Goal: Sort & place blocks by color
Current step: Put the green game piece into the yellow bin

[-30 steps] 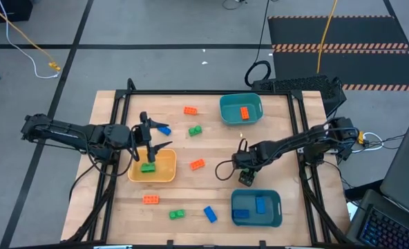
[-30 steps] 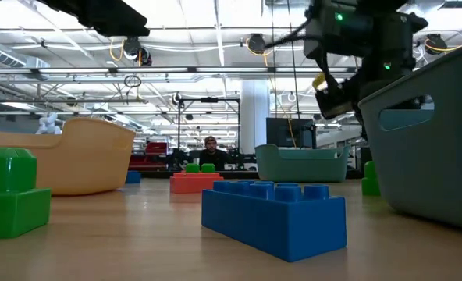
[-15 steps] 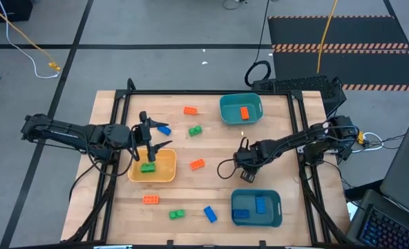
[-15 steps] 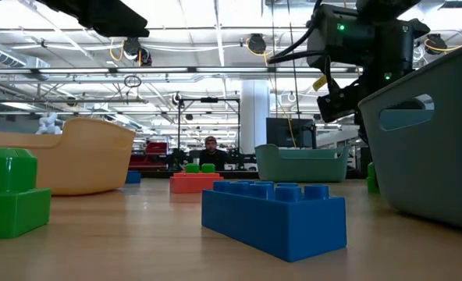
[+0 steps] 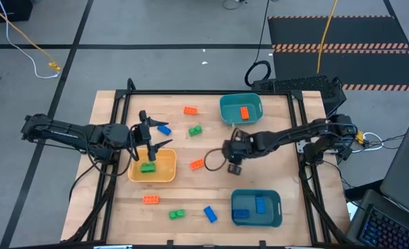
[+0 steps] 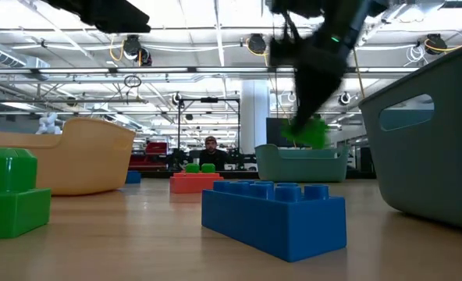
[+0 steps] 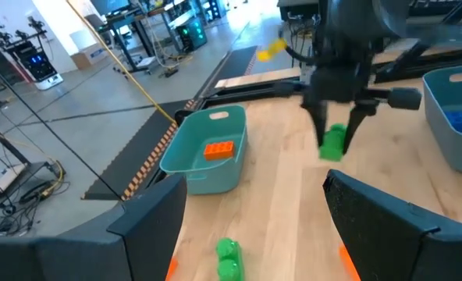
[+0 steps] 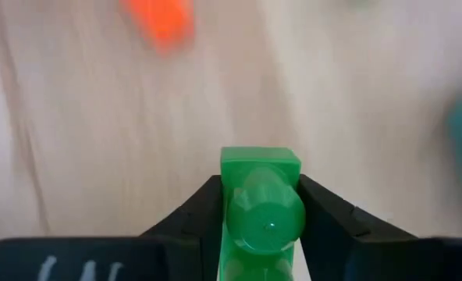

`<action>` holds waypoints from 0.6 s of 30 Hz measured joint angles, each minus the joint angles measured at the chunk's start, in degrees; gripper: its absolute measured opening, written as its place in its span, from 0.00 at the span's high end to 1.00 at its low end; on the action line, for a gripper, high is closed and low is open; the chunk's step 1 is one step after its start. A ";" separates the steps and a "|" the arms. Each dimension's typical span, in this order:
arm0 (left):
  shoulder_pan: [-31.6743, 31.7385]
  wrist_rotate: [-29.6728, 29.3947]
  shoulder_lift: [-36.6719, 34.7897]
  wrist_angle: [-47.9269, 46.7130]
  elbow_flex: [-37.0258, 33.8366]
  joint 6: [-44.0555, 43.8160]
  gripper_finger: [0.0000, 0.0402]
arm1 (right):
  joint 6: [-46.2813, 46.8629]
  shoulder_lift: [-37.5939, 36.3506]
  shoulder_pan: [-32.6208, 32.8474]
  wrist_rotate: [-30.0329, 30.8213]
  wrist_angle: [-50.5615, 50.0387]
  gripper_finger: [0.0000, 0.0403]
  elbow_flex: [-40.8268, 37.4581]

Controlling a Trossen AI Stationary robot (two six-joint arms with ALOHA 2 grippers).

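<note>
A green block [image 8: 261, 204] is pinched between the fingers of the right claw [image 5: 233, 164], held clear above the middle of the counter [image 5: 273, 181], near an orange block [image 5: 197, 164]. The left claw [image 5: 151, 146] hangs spread open, holding nothing, over the yellow tray [image 5: 164, 173], where another green block [image 5: 148, 167] lies.

right gripper [image 5: 233, 166]: shifted from beside blue tray [image 5: 257, 208] toward table centre | green block [image 8: 261, 208]: carried along, clamped, lifted off table
</note>
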 joint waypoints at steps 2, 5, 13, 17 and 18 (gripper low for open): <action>0.02 0.00 -0.01 0.95 0.01 0.54 0.23 | -5.16 -0.01 -0.25 3.18 6.90 0.71 1.48; 0.01 0.20 -0.01 2.31 0.01 0.52 0.23 | -14.04 -0.02 -0.21 5.53 21.62 0.71 1.63; 0.00 2.67 -0.01 3.65 0.01 0.21 0.23 | -34.31 -0.02 -0.20 -1.33 49.36 0.71 1.63; 0.02 4.37 -0.01 5.69 0.01 -0.45 0.23 | -36.60 -0.02 -0.72 -5.67 53.02 0.71 1.63; 0.02 5.75 0.01 5.62 0.01 -1.18 0.23 | -36.59 -0.02 -1.16 -6.64 52.94 0.71 1.50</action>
